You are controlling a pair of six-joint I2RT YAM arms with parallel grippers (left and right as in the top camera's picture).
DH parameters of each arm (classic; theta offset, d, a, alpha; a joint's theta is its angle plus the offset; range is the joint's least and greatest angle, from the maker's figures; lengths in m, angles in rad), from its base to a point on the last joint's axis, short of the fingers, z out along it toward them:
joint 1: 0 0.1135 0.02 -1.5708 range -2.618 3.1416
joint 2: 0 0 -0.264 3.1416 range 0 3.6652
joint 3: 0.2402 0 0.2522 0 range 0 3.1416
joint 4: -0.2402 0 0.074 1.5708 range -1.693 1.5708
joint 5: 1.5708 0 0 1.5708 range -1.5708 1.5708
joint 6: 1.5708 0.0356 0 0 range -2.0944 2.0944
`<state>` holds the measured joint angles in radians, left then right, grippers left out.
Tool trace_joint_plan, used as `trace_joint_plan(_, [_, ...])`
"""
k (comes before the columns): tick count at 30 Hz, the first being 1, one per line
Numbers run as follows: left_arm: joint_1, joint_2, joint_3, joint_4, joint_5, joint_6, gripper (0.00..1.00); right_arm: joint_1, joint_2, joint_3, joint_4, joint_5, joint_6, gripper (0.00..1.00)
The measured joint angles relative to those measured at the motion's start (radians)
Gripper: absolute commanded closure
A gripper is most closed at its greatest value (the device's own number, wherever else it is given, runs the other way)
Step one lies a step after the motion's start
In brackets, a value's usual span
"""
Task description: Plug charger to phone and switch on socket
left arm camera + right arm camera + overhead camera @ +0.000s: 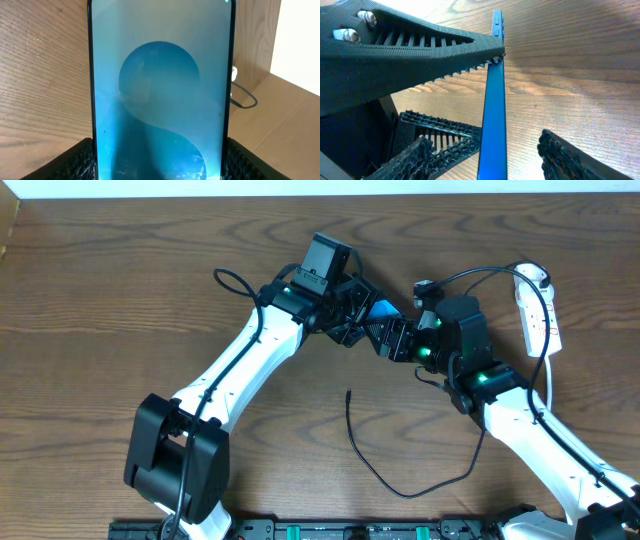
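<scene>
The phone is a slim slab with thin black edges. Its screen is pale cyan with a deeper blue rounded shape on it (seen edge-on from the right wrist, it is only a narrow blue strip). It stands between the two grippers over the middle of the wooden table. The left gripper is clamped on its two long edges. The right gripper straddles it with jaws apart, both clear of it. The charger lies loose nearby.

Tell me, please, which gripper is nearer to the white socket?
Right. The right gripper is at the phone, left of the socket in the overhead view. The left gripper grips the phone from the far side, farther from the socket.
</scene>
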<state>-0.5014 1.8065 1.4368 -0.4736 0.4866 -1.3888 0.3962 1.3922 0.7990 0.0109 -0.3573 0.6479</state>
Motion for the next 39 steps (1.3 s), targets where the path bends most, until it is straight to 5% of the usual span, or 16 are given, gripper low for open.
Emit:
trace_joint_plan(11, [-0.045, 0.0, 0.0, 0.002, -0.003, -0.003, 0.93, 0.003, 0.0, 0.0, -0.004, 0.007, 0.003, 0.48])
trace_joint_plan(16, [-0.049, 0.0, 0.0, 0.003, -0.003, -0.003, 0.93, 0.003, 0.0, 0.0, -0.007, 0.012, 0.01, 0.7])
trace_joint_plan(26, [-0.048, 0.0, 0.0, 0.002, -0.004, -0.003, 0.93, 0.001, 0.0, 0.0, -0.035, 0.051, 0.017, 0.98])
trace_joint_plan(35, [-0.045, -0.002, 0.005, 0.02, -0.026, -0.005, 0.92, 0.003, 0.008, -0.004, -0.053, 0.048, 0.017, 0.99])
trace_joint_plan(39, [-0.043, -0.008, 0.013, 0.024, -0.029, -0.005, 0.71, 0.008, 0.009, -0.01, -0.051, 0.032, 0.018, 0.99])
